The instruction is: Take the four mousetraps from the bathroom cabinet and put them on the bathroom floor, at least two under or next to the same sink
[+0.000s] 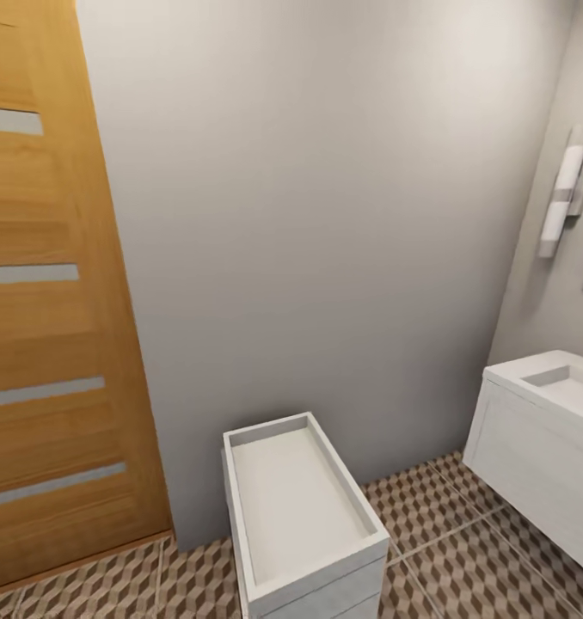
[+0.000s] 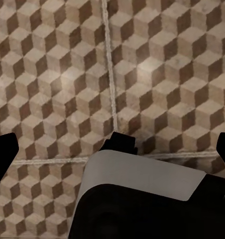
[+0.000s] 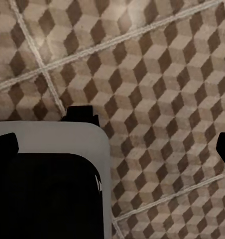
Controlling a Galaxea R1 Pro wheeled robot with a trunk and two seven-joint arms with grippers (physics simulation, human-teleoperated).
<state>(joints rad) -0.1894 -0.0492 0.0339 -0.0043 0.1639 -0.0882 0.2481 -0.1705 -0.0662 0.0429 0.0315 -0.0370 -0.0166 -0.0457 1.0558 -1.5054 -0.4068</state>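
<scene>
Left gripper [image 2: 112, 147] and right gripper [image 3: 112, 144]: fingers spread wide, empty, over cube-pattern bathroom floor [image 1: 463, 533]. Sink [image 1: 567, 387] at right, white rectangular, long axis along side wall. White drawer unit [image 1: 300, 516] against back wall.

Looked down on the bathroom floor [image 3: 157, 99], its tiles printed with brown, beige and white cubes and crossed by pale grout lines. Showed the right gripper [image 3: 115, 144] with its dark fingertips [image 3: 4, 144] spread wide apart over those tiles, gripping nothing. Also caught a white-and-black robot body part [image 3: 48, 184] covering the floor beside the gripper.
</scene>
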